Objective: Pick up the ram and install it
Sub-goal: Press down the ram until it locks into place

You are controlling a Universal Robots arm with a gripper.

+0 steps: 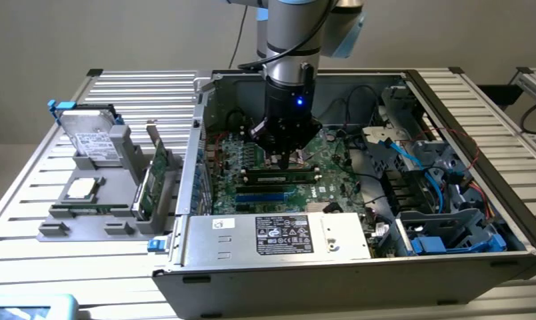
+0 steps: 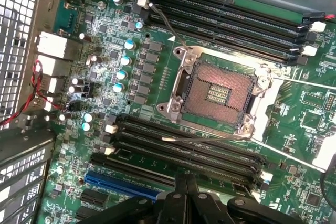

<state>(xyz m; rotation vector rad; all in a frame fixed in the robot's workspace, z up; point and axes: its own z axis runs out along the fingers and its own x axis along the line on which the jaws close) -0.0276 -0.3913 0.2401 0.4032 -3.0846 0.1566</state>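
The exterior view looks from above and from some way off, downward onto the worktop and into the open computer case. The wrist view looks straight down at the motherboard from close by, with the pincer at the picture's edge. Both views share the motherboard's memory slots beside the CPU socket

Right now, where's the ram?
The ram sits in a motherboard slot inside the open PC case, under the shut gripper, centre of the exterior view.
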